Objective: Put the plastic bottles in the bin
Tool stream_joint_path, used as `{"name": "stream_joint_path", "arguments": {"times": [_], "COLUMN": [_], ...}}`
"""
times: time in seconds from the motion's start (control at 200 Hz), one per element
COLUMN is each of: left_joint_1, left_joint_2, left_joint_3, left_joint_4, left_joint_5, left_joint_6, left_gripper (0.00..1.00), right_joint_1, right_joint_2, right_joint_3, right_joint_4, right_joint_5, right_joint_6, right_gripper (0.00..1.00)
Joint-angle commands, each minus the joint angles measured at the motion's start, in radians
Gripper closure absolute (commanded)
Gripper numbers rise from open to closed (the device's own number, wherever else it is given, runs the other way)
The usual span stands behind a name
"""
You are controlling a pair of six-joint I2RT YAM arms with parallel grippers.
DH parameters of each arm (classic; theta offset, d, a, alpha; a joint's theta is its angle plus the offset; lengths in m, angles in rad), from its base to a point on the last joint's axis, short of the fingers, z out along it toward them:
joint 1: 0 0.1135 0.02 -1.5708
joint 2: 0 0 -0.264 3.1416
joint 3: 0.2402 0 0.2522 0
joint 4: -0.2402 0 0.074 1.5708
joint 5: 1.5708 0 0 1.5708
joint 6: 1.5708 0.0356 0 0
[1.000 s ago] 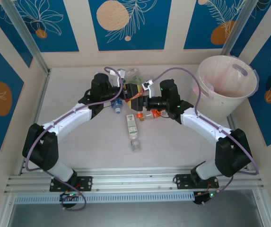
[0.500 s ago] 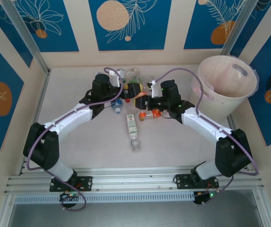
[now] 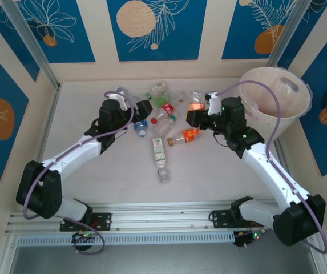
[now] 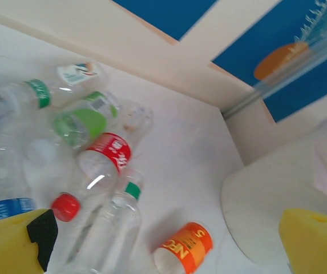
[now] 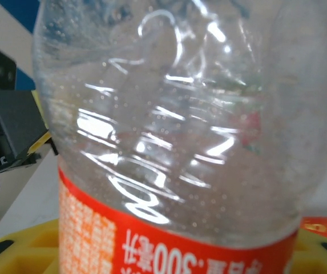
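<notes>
The right gripper (image 3: 194, 114) is clenched on a clear plastic bottle with an orange-red label (image 3: 196, 105). In the top view this bottle sits above centre, to the left of the large round pale pink-white plastic bin (image 3: 291, 119). The bin stands at the upper right, and the bottle is clear of its rim, not over the opening. In the right wrist view the held bottle (image 5: 174, 131) stands upright, with its label band at the bottom edge. The yellow fingers (image 5: 29, 248) show at its lower left and lower right. The left gripper (image 3: 143, 108) is released and grasps nothing. In the left wrist view its two fingers (image 4: 12, 248) sit wide apart in the lower corners of the frame. In the top view it is at the left edge of a cluster of loose bottles lying on the pale table (image 3: 95, 165), upper centre of the frame. The left wrist view shows these between the fingers:
- a green-labelled bottle (image 4: 80, 123);
- a red-labelled bottle with a red cap (image 4: 109, 154);
- a clear bottle with a green neck ring (image 4: 114, 225);
- an orange-labelled bottle (image 4: 183, 248);
- a blue-labelled bottle (image 4: 3, 208), just beside the left finger.

In the top view a long bottle with a white and green label (image 3: 159, 151) lies below the cluster, near centre, well apart from the bin.
</notes>
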Motion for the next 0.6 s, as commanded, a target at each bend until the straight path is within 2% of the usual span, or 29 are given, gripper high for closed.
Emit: {"name": "stream_joint_path", "arguments": {"times": [0.0, 0.355, 0.595], "left_joint_1": [0.017, 0.020, 0.024], "left_joint_2": [-0.031, -0.049, -0.059], "left_joint_3": [-0.028, -0.065, -0.081], "left_joint_4": [0.031, 0.059, 0.057], "left_joint_5": [-0.062, -0.076, -0.080], "left_joint_6": [-0.027, 0.007, 0.015], "left_gripper": [0.00, 0.00, 0.00], "right_joint_1": [-0.032, -0.163, -0.323], "right_joint_2": [-0.054, -0.112, -0.091], "right_joint_3": [0.040, 0.205, 0.305], "right_joint_4": [-0.069, -0.122, -0.154], "right_joint_5": [0.062, 0.137, 0.167], "right_joint_6": [-0.068, -0.169, -0.166], "right_gripper": [0.64, 0.64, 0.65]}}
